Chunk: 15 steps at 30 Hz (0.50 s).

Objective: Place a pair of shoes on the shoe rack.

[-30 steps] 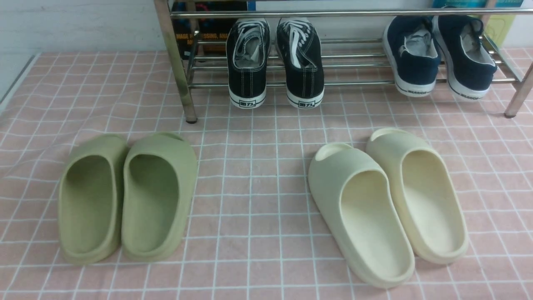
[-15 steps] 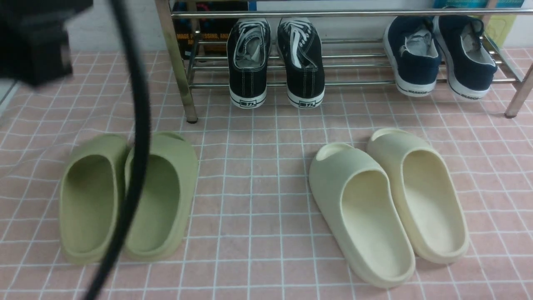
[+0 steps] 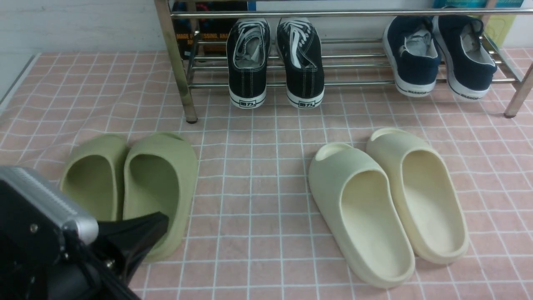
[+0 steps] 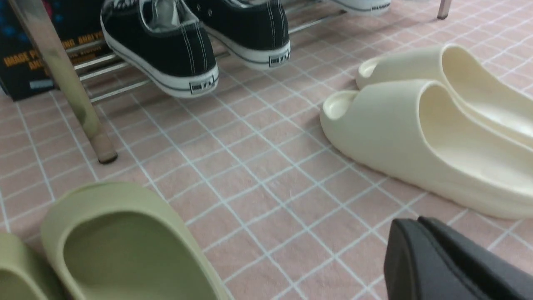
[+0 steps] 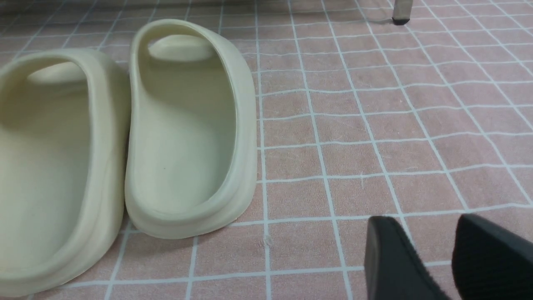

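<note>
Pair of shoes sits toes-in on the shoe rack, heels overhanging its front rod, so placement appears finished. Accordingly the left gripper is clenched on nothing, and the right gripper is spread and empty.

The lace-up sneakers are set side by side on the lower rods of the shoe rack, toward its left end, heels overhanging the front rod. The slip-on shoes are set at the right end. Before the rack, on the cloth, the left slides and the right slides are laid well apart. What seems to be a book is stood behind the rack's left end.
</note>
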Tool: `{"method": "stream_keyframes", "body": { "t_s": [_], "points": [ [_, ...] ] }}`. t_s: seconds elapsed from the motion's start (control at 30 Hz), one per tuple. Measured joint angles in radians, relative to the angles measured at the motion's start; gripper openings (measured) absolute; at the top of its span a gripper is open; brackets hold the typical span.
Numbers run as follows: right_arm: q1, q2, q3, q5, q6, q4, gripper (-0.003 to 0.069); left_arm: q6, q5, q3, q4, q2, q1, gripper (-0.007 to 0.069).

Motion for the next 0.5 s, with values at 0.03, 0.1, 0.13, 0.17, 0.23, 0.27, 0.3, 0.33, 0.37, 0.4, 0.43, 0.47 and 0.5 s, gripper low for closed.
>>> {"method": "stream_keyframes", "body": {
  "t_s": [0.03,0.1,0.13,0.17,0.23,0.27,0.3,0.33,0.37,0.4,0.43,0.47,0.5],
  "points": [
    [0.0,0.0,0.0,0.0,0.0,0.0,0.0239,0.0,0.006,0.017,-0.001,0.0,0.0,0.0023],
    [0.0,0.0,0.0,0.0,0.0,0.0,0.0239,0.0,0.022,0.03,-0.001,0.0,0.0,0.0024],
    [0.0,0.0,0.0,0.0,0.0,0.0,0.0239,0.0,0.032,0.034,-0.001,0.0,0.0,0.0025],
    [0.0,0.0,0.0,0.0,0.0,0.0,0.0239,0.0,0.055,0.035,-0.002,0.0,0.0,0.0027],
    [0.0,0.0,0.0,0.0,0.0,0.0,0.0239,0.0,0.067,0.035,-0.002,0.0,0.0,0.0029],
    [0.0,0.0,0.0,0.0,0.0,0.0,0.0239,0.0,0.083,0.036,-0.003,-0.006,0.0,0.0032],
    [0.0,0.0,0.0,0.0,0.0,0.0,0.0239,0.0,0.084,0.039,-0.003,-0.015,0.0,0.0033],
    [0.0,0.0,0.0,0.0,0.0,0.0,0.0239,0.0,0.076,0.044,-0.003,-0.032,0.0,0.0033],
    [0.0,0.0,0.0,0.0,0.0,0.0,0.0239,0.0,0.067,0.054,-0.003,-0.058,0.002,0.0033],
    [0.0,0.0,0.0,0.0,0.0,0.0,0.0239,0.0,0.061,0.063,-0.003,-0.077,0.007,0.0033],
    [0.0,0.0,0.0,0.0,0.0,0.0,0.0239,0.0,0.055,0.078,-0.003,-0.122,0.023,0.0033],
    [0.0,0.0,0.0,0.0,0.0,0.0,0.0239,0.0,0.054,0.08,-0.003,-0.131,0.027,0.0033],
    [0.0,0.0,0.0,0.0,0.0,0.0,0.0239,0.0,0.052,0.094,-0.003,-0.174,0.046,0.0033]
  ]
}}
